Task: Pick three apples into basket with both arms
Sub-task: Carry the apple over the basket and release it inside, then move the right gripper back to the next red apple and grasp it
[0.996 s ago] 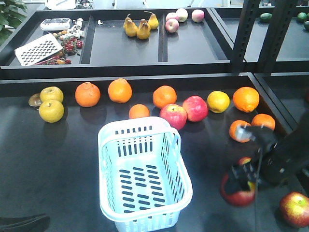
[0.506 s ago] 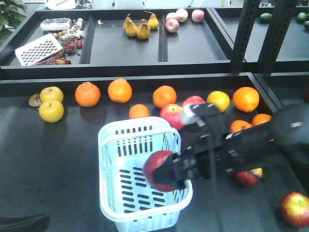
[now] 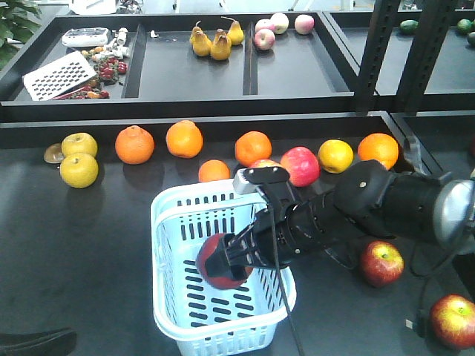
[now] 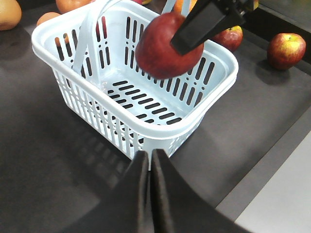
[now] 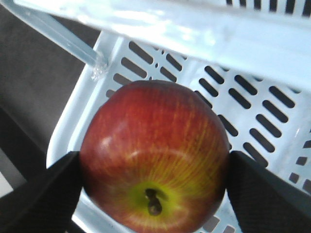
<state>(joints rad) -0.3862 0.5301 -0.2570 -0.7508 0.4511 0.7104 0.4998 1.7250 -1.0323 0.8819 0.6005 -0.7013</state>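
Observation:
The pale blue basket [image 3: 159, 222] stands in the middle of the black table. My right gripper [image 3: 223, 261] is shut on a dark red apple [image 3: 215, 265] and holds it over the basket's inside, near the right rim. In the right wrist view the apple [image 5: 155, 145] fills the gap between both fingers [image 5: 48, 189], stem end toward the camera, above the slotted bottom [image 5: 252, 121]. Two more dark red apples [image 3: 382, 263] [image 3: 453, 320] lie on the table at the right. My left gripper [image 4: 149, 158] is shut and empty, well to the left of the basket.
Two brighter red apples [image 3: 300, 165] lie behind the basket, one mostly hidden by the right arm. Oranges [image 3: 183, 139], a yellow fruit [image 3: 335, 156] and yellow-green fruit [image 3: 79, 169] line the back. Rear trays hold pears [image 3: 211, 43] and pale apples [image 3: 264, 38]. Black posts [image 3: 378, 52] stand at the right.
My right arm carried the apple from the table's right side leftward, over the basket's rim, to a spot above its inside. One apple on the right is uncovered. The left gripper has stayed shut and has not moved.

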